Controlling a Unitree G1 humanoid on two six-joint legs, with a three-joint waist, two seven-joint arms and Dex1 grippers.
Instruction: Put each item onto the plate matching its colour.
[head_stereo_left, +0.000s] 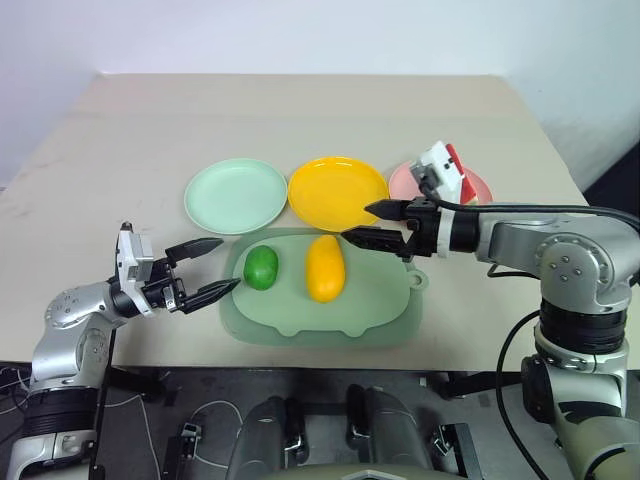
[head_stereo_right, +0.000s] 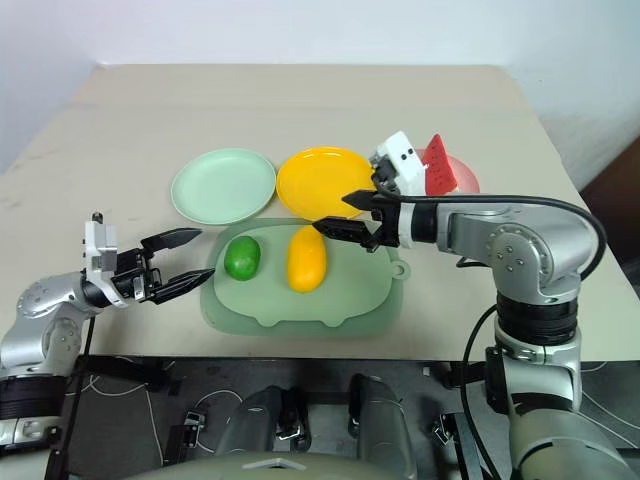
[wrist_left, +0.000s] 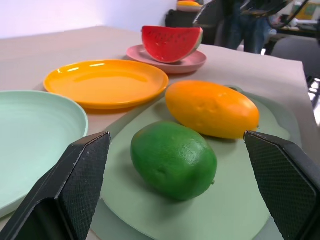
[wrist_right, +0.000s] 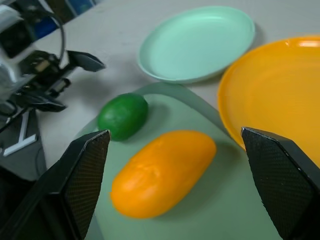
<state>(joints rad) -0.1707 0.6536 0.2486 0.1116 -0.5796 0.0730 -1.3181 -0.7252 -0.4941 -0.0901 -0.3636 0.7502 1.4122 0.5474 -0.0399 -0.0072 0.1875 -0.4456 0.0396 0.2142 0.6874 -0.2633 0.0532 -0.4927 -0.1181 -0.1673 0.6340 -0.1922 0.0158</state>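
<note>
Where pebbled, lime (wrist_left: 174, 159); mango (wrist_left: 212, 108) oval

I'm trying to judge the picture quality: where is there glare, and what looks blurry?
Left wrist view: a bright sheen streaks the yellow plate; the lime is crisp, while the background beyond the watermelon wedge is soft. Right wrist view: the mango and the left end effector look slightly blurred. Left eye view: even light, soft shadows under the lime and mango on the mat.
</note>
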